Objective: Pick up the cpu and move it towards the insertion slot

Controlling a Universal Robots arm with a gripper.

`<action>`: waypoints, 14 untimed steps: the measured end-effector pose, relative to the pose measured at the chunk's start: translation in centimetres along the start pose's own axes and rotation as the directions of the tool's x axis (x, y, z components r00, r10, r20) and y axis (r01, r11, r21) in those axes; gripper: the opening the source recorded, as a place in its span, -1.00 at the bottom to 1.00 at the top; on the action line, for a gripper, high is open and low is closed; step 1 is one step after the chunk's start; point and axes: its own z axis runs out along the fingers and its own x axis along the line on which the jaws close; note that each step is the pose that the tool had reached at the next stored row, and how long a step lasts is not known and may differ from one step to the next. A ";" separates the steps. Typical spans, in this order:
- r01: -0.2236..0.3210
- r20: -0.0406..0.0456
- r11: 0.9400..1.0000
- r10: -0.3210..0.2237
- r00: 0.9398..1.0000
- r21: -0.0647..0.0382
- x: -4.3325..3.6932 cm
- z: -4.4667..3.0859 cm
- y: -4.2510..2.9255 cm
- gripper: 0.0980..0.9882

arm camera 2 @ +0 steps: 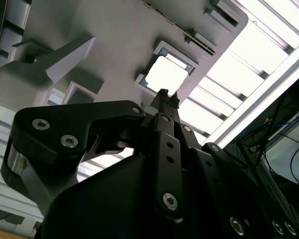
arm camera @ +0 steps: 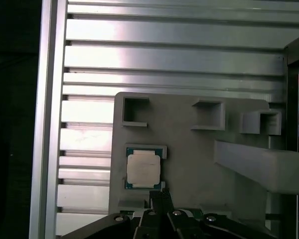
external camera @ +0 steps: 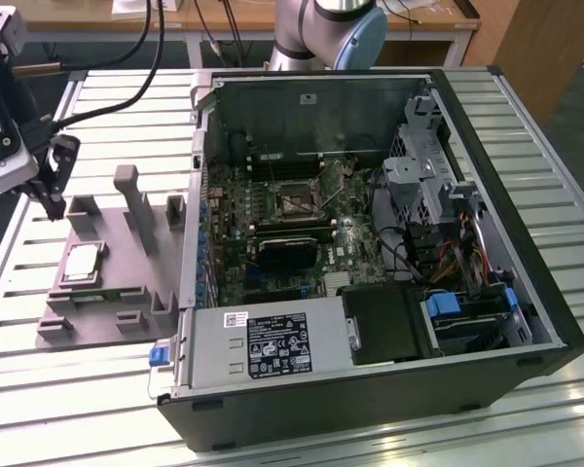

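Lying on grey tray (external camera: 123,279), cpu (external camera: 82,263), slatted table (external camera: 68,387)

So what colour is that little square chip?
The cpu is silvery-white on top with a thin darker rim, clearest in the first wrist view.

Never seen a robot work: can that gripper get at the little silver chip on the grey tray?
Probably yes. The cpu lies uncovered in its pocket on the grey tray, and the gripper hangs close to it, nothing between. Its fingers look shut, so they must open first.
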 end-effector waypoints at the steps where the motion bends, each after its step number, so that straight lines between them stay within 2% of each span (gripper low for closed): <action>1: 0.000 0.000 1.000 0.000 1.000 -0.002 0.02 0.16 -0.01 -0.99; 14: -0.005 0.003 1.000 0.005 1.000 -0.004 0.51 2.44 -0.11 -0.99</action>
